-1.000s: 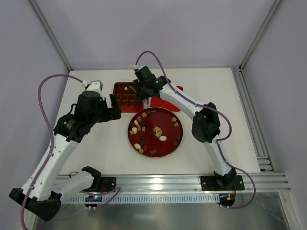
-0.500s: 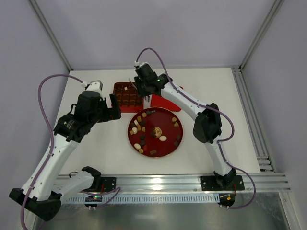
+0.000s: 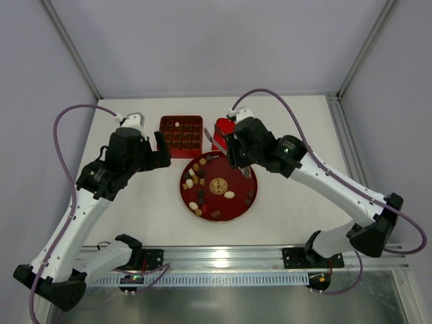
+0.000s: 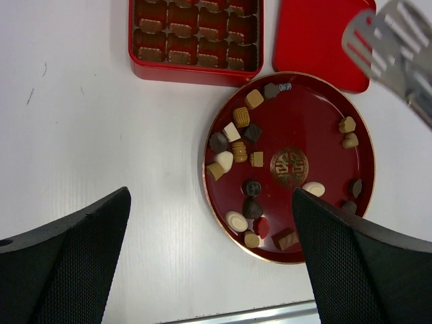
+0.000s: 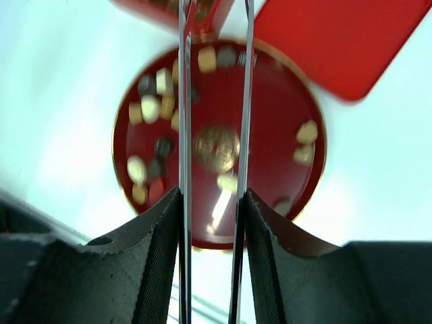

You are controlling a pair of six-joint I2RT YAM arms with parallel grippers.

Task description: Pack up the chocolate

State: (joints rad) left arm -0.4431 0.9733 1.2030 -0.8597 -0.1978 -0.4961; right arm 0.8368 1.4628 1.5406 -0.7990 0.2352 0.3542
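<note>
The white table (image 3: 155, 202) sits inside a boxed enclosure; its back wall (image 3: 216, 47) and the two side panels, left (image 3: 30, 88) and right (image 3: 401, 101), are a flat pale grey (with a faint lilac cast); slim aluminium posts (image 3: 71, 47) run up the rear corners; a grooved aluminium rail (image 3: 223, 255) crosses the near edge, with a white slotted strip (image 3: 223, 278) and a brushed metal sheet (image 3: 236, 304) below it; another rail (image 3: 337, 118) lines the table's right side; the light is soft and even, the shadows faint.
</note>
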